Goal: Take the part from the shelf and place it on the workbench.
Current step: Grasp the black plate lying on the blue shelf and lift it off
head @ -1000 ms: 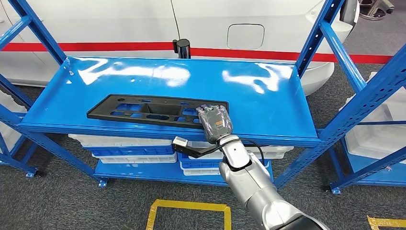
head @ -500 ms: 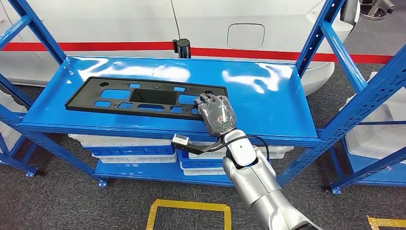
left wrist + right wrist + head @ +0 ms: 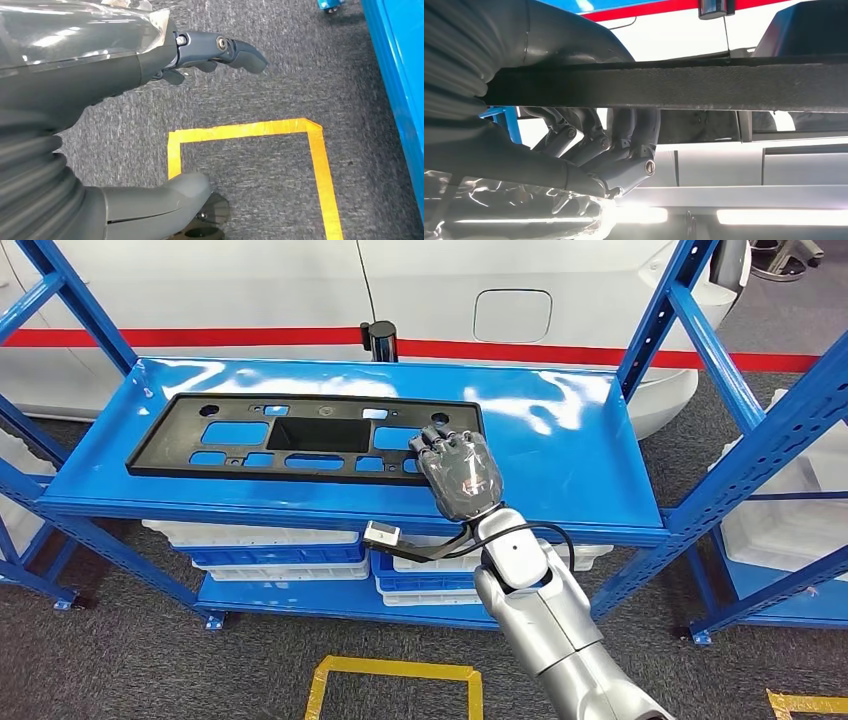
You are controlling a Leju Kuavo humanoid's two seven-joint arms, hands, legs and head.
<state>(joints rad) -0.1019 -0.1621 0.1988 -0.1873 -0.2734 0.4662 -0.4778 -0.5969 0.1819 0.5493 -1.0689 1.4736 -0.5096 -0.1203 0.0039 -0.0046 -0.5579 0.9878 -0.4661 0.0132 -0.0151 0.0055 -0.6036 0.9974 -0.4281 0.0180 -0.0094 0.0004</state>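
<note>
Glossy blue metal shelf (image 3: 560, 455) on blue perforated uprights, standing on dark grey carpet. Behind the shelf: white car body with a red stripe (image 3: 200, 337). Below the shelf's top deck: stacked white and blue plastic bins (image 3: 270, 545).

Counts: one long black plastic panel with rectangular cut-outs (image 3: 300, 435); one silver arm in the head view; two yellow floor-tape outlines, one in front of the shelf (image 3: 395, 677), a corner of another off to the right of the shelf.

Panel: over the shelf's top deck, left of centre, its right end in the right hand (image 3: 458, 472). Its far edge looks tipped up, its face toward the camera; whether the near edge touches the deck, cannot tell.

Right hand: fingers curled over the panel's right end, holding it.

Right wrist view: panel edge seen as a dark bar with the fingers (image 3: 624, 145) wrapped behind it, thumb side on the near face, car body beyond; this grip detail is not legible from the head view.

Left wrist view: left hand (image 3: 165, 120) above the carpet in front of the shelf, thumb and fingers spread apart, nothing between them, a yellow tape corner below
</note>
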